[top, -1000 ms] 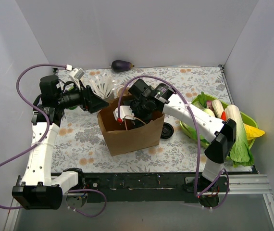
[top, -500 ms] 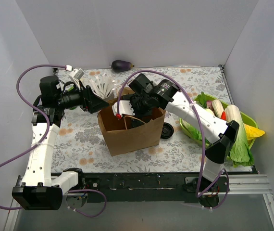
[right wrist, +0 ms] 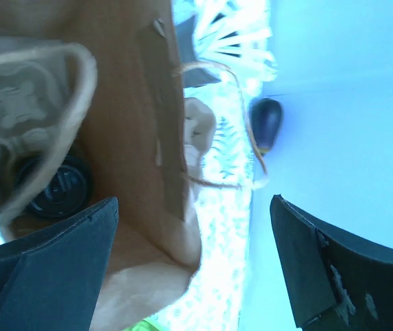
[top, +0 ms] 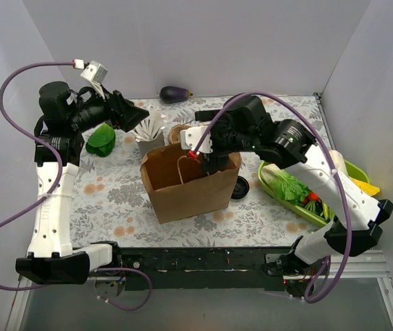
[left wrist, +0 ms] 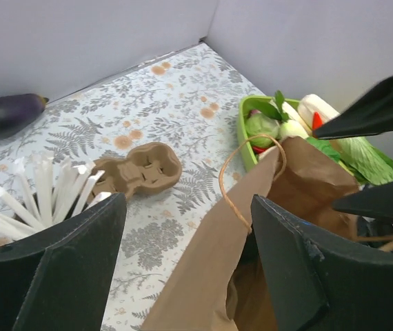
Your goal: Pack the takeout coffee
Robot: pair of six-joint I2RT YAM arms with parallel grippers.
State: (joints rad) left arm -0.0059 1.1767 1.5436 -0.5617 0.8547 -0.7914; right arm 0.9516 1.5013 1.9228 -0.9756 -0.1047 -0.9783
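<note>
A brown paper bag [top: 183,185] stands open in the middle of the table. The takeout coffee is hidden. In the right wrist view only a blurred pale shape [right wrist: 10,114] and a dark round thing [right wrist: 52,186] show deep in the bag [right wrist: 141,103]. My right gripper [top: 207,160] hangs open over the bag's back right rim with nothing between its fingers [right wrist: 195,203]. My left gripper [top: 136,114] is raised behind and left of the bag, open and empty [left wrist: 186,207]. The bag's rim and rope handle [left wrist: 227,186] lie below it.
A brown two-well carrier [top: 179,132] [left wrist: 138,169] and a grey cup of white sticks [top: 148,131] stand behind the bag. An eggplant [top: 174,94] lies by the back wall. A black lid [top: 239,187] sits right of the bag, beside a green vegetable tray [top: 289,200]. A green leaf [top: 101,138] lies at the left.
My right gripper has risen out of the bag, and that arm's elbow has swung right. The left arm has lifted up and back, away from the bag's rim.
</note>
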